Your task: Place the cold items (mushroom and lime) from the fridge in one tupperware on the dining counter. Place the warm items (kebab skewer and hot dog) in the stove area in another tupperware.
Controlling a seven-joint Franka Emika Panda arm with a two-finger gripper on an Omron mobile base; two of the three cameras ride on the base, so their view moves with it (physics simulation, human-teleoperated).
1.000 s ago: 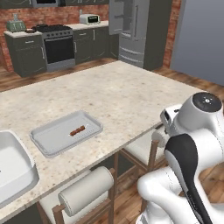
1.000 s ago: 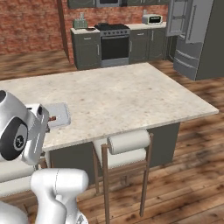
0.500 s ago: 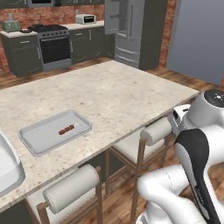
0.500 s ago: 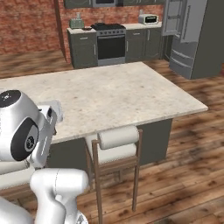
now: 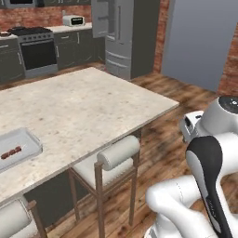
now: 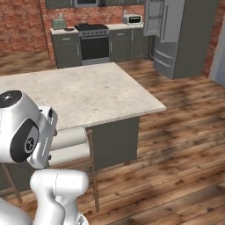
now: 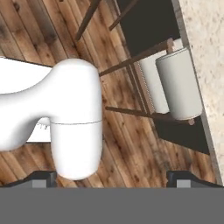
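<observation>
Left base view: a tray [image 5: 23,142] holding a kebab skewer [image 5: 10,153] rests on the surface [image 5: 93,107]; stools [image 5: 114,158] stand alongside. Hand [image 7: 113,175] fingers apart, empty, above wooden floor [image 7: 127,144].

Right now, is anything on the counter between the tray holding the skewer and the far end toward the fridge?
Nothing visible. In the left base view the tray with the kebab skewer sits at the near left of the dining counter, and the stone top from there toward the fridge is bare.
</observation>
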